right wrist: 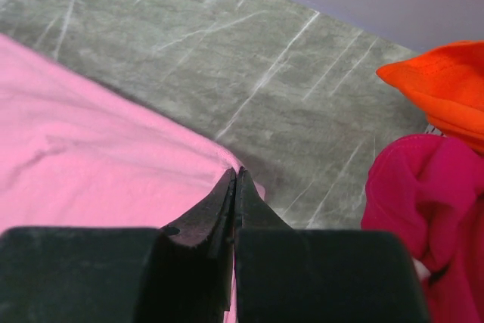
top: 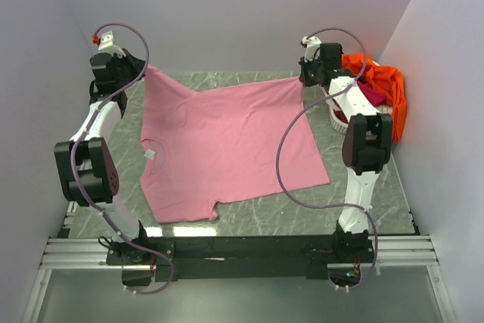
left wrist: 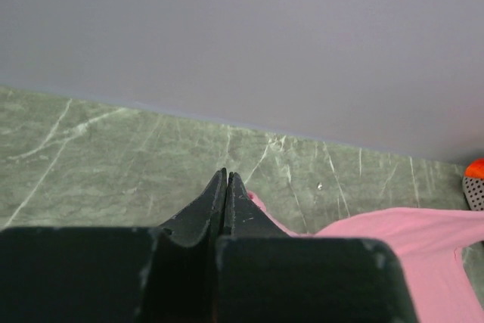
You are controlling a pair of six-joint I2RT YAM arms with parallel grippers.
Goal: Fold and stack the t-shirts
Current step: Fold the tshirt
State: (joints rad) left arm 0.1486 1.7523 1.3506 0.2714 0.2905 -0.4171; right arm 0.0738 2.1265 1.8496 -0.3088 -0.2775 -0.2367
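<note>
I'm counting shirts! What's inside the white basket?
In the basket I see an orange shirt and a magenta shirt, heaped up over the rim. They cover the bottom, so anything underneath them is hidden.

**Pink t-shirt** [top: 227,141]: you see soft, matt knit cloth, smooth across the middle and lightly creased towards the far corners.
**Orange t-shirt** [right wrist: 446,81] and **magenta t-shirt** [right wrist: 423,202], far right: similar matt cloth, bunched into folds.
**Basket** [top: 338,119]: white perforated plastic.
**Table** [top: 249,213]: smooth grey-green stone-look top with pale veins and a slight sheen at the near edge.
**Left gripper** [left wrist: 226,187] and **right gripper** [right wrist: 236,183]: matt black plastic, flecked with pale scuffs.
**Rail** [top: 83,251], near edge: bare, dull-bright metal.
**Cable** [top: 281,149]: smooth, glossy mauve sheath.
</note>
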